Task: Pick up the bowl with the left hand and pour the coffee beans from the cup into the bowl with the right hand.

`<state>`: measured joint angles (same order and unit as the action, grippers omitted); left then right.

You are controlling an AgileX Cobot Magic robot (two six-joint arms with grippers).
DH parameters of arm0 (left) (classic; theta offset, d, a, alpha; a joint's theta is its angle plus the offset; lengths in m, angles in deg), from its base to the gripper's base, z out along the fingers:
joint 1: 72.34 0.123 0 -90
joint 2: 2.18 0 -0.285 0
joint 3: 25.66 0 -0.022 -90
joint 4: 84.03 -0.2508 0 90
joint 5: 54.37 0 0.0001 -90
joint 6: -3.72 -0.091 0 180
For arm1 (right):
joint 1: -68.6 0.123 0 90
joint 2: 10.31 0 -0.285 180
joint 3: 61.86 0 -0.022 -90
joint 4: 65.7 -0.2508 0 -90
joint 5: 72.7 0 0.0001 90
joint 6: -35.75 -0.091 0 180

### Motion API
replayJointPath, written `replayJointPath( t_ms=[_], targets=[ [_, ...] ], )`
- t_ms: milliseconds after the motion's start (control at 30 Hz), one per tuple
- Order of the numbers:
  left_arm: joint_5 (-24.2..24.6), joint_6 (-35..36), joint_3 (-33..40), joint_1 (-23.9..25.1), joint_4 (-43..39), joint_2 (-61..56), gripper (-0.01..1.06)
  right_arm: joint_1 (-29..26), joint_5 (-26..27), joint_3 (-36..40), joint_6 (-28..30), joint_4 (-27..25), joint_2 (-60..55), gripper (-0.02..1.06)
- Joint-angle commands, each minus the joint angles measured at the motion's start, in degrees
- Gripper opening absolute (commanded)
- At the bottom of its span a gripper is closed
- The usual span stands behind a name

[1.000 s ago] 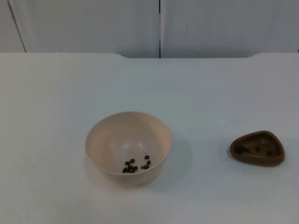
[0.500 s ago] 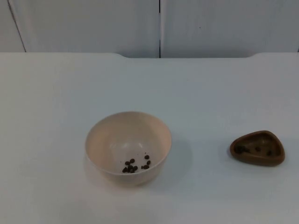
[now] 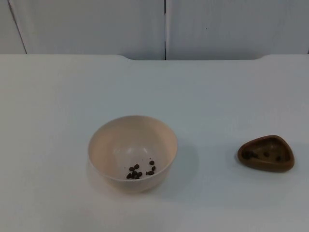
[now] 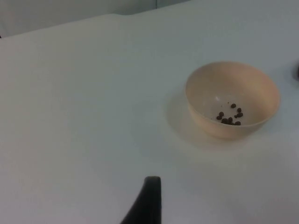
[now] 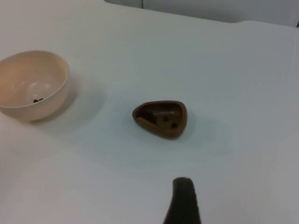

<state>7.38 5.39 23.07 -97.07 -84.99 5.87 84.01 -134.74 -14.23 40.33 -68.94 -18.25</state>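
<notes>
So we've got the beige bowl (image 3: pixel 132 152) sitting upright on the white table (image 3: pixel 58 96), a bit left of the middle in the top view; a small cluster of coffee beans (image 3: pixel 140 172) lies at its bottom, bunched toward the side nearer the camera; nothing is touching the bowl. Well apart from it, over on the right arm's side, sits the brown cup (image 3: pixel 266 153), a low rounded-triangle dish, also flat on the table, with a few dark beans inside it.

From the left wrist view we see the bowl (image 4: pixel 232 99) standing free with its beans (image 4: pixel 230 116) showing; one black fingertip of the left gripper (image 4: pixel 145 201) pokes up well short of the bowl, above bare table; we honestly can't tell how wide that gripper is, and it has hold of nothing we can see.

From the right wrist view the cup (image 5: pixel 160 118) lies near the middle distance with the bowl (image 5: pixel 32 84) off to one side of it; the right gripper (image 5: pixel 183 200) also gives us one dark fingertip, well clear of the cup; how far apart its fingers are we can't tell; nothing is in its grasp as far as we can see.

Behind the table runs the grey partition wall (image 3: pixel 96 24).
</notes>
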Motion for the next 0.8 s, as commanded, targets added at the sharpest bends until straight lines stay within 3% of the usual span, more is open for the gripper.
replayJointPath(
  t_ms=[0, 767],
  targets=[
    [-0.09, 0.31, 0.17, 0.12, 0.25, -0.26, 0.85, -0.17, 0.07, 0.00, -0.11, 0.36, 0.16, 0.59],
    [-0.09, 0.31, 0.17, 0.12, 0.36, -0.26, 0.86, -0.17, 0.07, 0.00, -3.72, 3.23, 0.16, 0.59]
  ],
)
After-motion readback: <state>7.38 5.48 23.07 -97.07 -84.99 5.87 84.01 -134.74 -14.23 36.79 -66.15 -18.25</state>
